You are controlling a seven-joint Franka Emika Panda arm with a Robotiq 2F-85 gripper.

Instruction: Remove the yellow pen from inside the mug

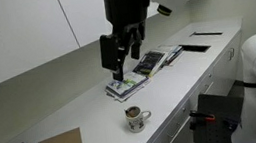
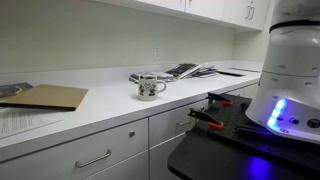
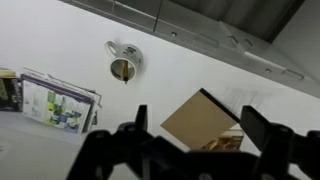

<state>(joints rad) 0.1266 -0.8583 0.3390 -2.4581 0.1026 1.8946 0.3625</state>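
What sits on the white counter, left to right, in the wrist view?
Stack of glossy printed magazines → small whitish ceramic mug → flat brown cardboard sheet.

We can read no words, numbers or brand marks anywhere; the printed covers of the booklets point(image 3: 55, 102) on the counter point(image 1: 83, 108) show only coloured blocks, too small and blurred for letters; the dark pattern on the mug point(image 2: 150, 87) forms no characters legible to us.
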